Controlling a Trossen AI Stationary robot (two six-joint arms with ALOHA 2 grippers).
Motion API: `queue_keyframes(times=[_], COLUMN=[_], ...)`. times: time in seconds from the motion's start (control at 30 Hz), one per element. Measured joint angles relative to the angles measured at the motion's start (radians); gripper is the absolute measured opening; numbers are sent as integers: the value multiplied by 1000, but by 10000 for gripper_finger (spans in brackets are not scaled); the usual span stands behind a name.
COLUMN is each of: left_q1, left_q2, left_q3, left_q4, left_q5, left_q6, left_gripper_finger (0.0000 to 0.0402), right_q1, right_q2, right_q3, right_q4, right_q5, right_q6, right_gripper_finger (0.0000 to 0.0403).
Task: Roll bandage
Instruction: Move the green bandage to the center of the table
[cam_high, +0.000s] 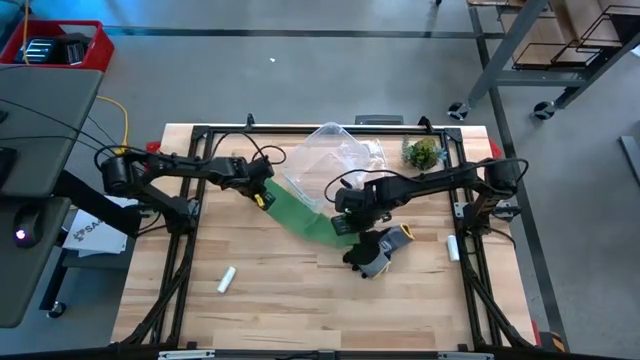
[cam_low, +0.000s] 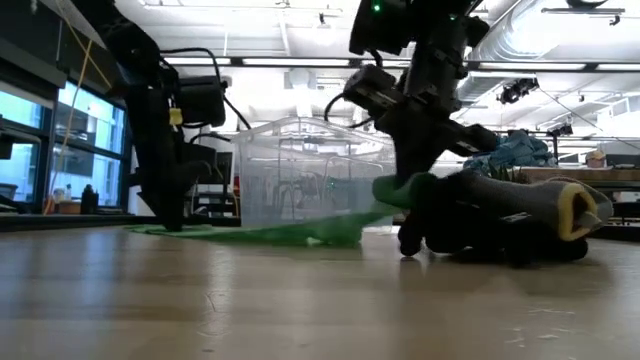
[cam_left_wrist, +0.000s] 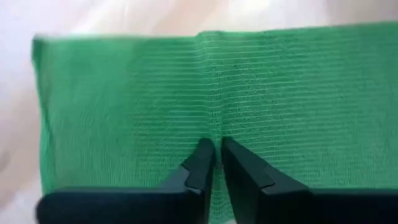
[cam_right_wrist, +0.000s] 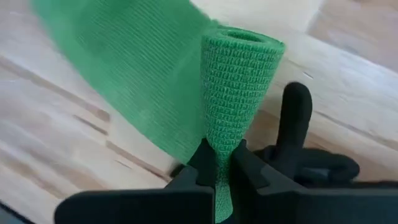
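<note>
Right gripper (cam_right_wrist: 217, 163) pinched shut on rolled end of bandage (cam_right_wrist: 239, 93), roll axis in line with fingers. Flat strip runs across table to left gripper (cam_left_wrist: 217, 155), fingers nearly closed, nipping free end (fabric puckered there). Strip's long axis joins both arms.

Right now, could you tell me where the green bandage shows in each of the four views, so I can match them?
High view: the bandage runs across the table's middle, between both grippers.
Low view: a low green strip before the clear container.
Left wrist view: flat fabric fills the frame, pinched by the left gripper.
Right wrist view: rolled end upright in the right gripper.
Shared landmark: the bandage's flat strip.
</note>
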Motion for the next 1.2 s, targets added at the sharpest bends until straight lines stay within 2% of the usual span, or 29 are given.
queue_keyframes(times=[0.13, 0.4, 0.57, 0.77, 0.97, 1.2], left_q1=[-43, -187, -269, -309, -312, -312], left_q2=[-64, -135, -135, -136, -137, -137], left_q3=[-11, -16, -15, -13, -12, -12], left_q4=[-92, -183, -148, -38, 82, 100], left_q5=[70, 84, 74, 28, -63, -112], left_q6=[-129, -335, -448, -523, -534, -534], left_gripper_finger=[5, 1, 1, 2, 3, 3], right_q1=[20, 17, 3, -19, -49, -80], right_q2=[0, -31, -53, -74, -76, -76], right_q3=[0, 0, 0, 0, -2, -74], right_q4=[-38, -111, -121, -206, -243, -241], right_q5=[19, 133, 152, 248, 339, 392], right_q6=[35, 92, 80, 79, 71, 82], right_gripper_finger=[3, 2, 2, 2, 2, 3])
